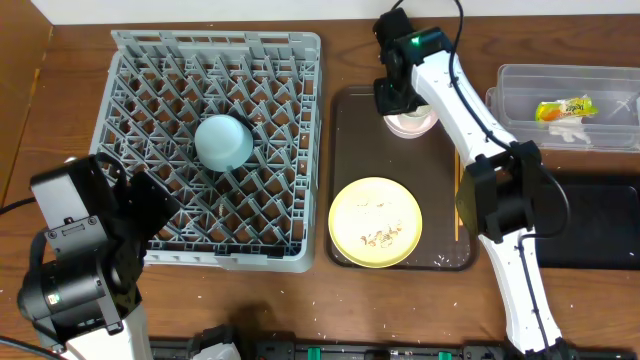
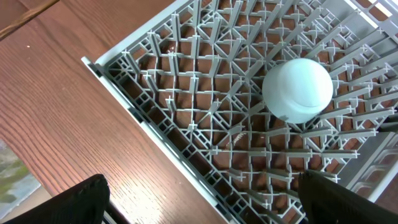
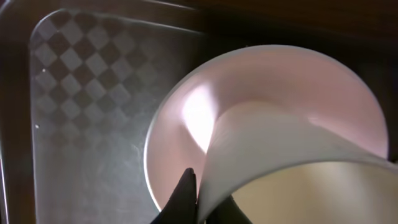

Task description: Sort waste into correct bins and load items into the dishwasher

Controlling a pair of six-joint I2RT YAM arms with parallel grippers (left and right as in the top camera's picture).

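My right gripper is at the far end of the brown tray. In the right wrist view it is shut on the rim of the white bowl, held just over the pinkish-white cup. The light blue bowl sits upside down in the grey dish rack and also shows in the left wrist view. My left gripper is open and empty over the rack's front-left corner. The pale yellow plate with rice bits and crumbs lies on the tray.
Chopsticks lie along the tray's right edge. The clear container at the far right holds the yellow-orange wrapper and a white wrapper piece. The black bin lies in front of it, partly behind the right arm.
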